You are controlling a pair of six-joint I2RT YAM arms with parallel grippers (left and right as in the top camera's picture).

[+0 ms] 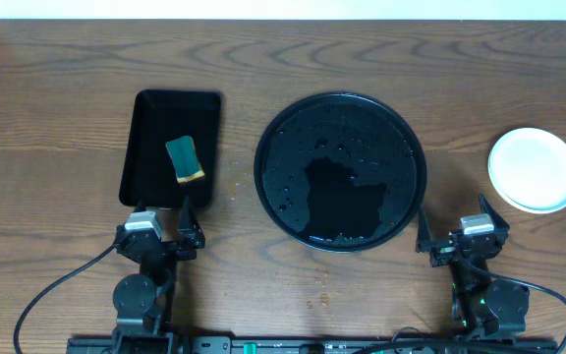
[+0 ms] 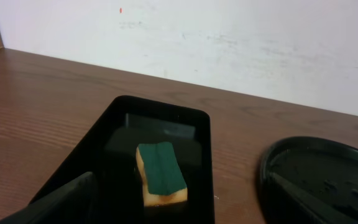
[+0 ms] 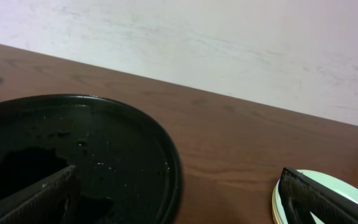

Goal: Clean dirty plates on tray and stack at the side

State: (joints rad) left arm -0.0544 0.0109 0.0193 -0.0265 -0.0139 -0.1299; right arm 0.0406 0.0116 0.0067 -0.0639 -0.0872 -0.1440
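Observation:
The round black tray sits mid-table, wet with droplets, and holds no plates; it also shows in the left wrist view and the right wrist view. The plates lie stacked at the right side of the table, a pale blue-white one on top; a yellow edge shows under it in the right wrist view. My left gripper is open and empty near the front edge, just short of the rectangular tray. My right gripper is open and empty, between the round tray and the stack.
A rectangular black tray at the left holds a green and yellow sponge, which also shows in the left wrist view. A few small crumbs or drops lie on the wood in front of the round tray.

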